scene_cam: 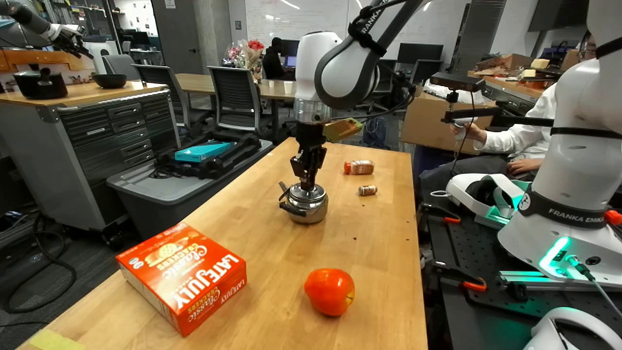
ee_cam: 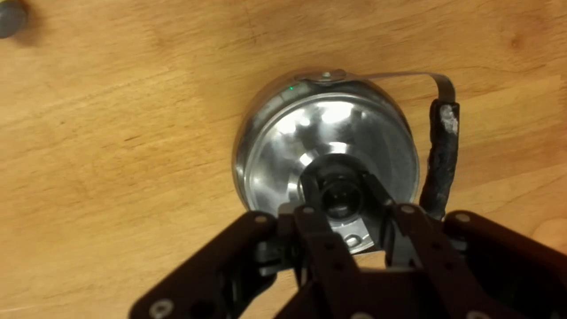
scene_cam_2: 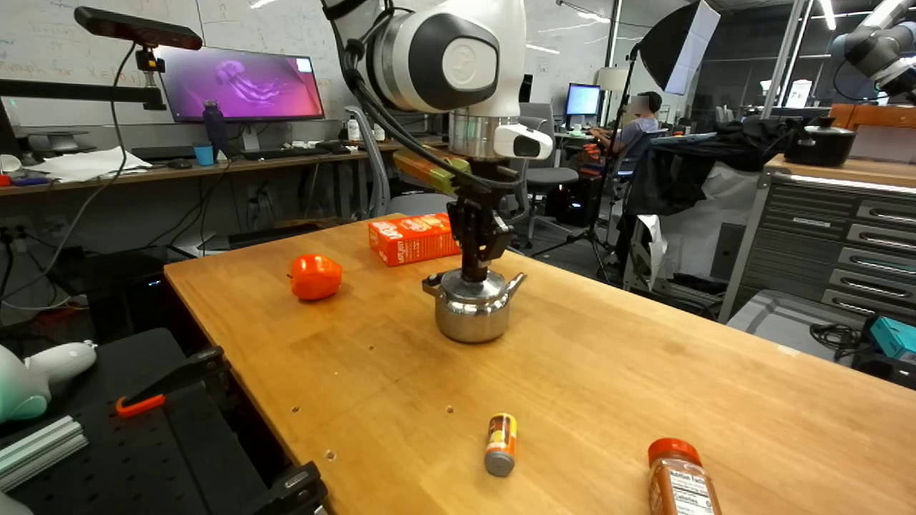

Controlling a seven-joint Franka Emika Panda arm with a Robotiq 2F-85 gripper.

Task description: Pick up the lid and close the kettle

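The silver lid (scene_cam: 318, 194) (scene_cam_2: 489, 287) (ee_cam: 274, 164) sits level on the mouth of the squat silver kettle (scene_cam: 312, 215) (scene_cam_2: 472, 325) (ee_cam: 242, 164). My gripper (scene_cam: 309, 183) (scene_cam_2: 474, 269) (ee_cam: 341, 184) points straight down from above, its fingers close on either side of the lid's dark round knob (ee_cam: 342, 199). It looks shut on the knob; the exact contact is in shadow. The kettle's black handle (ee_cam: 443, 146) is folded down to one side, and its spout (scene_cam_2: 517, 282) points away on the other side.
On the wooden table (scene_cam: 291, 257) are a red cracker box (scene_cam: 184, 272) (scene_cam_2: 413, 239), an orange-red pepper (scene_cam: 330, 291) (scene_cam_2: 315, 277), a small shaker (scene_cam: 368, 190) (scene_cam_2: 501, 443) and a spice bottle (scene_cam: 359, 167) (scene_cam_2: 683, 479). The shaker's cap shows in the wrist view (ee_cam: 11, 20).
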